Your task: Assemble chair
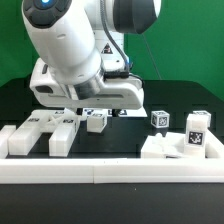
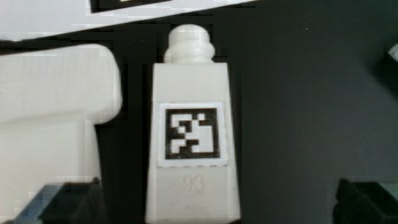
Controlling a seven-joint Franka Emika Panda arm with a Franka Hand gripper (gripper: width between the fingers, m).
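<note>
Wrist view shows a white chair leg lying flat on the black table, between the gripper fingers, which stand wide apart and hold nothing. Judged rigid, light and smooth: clamp across its long flat sides, mid-length. Fingertips are cropped, and the leg's base is cut off.

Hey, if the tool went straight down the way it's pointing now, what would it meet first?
Probably the long white tagged part. It lies centred under the tool, with the jaws open on either side of it. I cannot tell how far above it the tool is.
</note>
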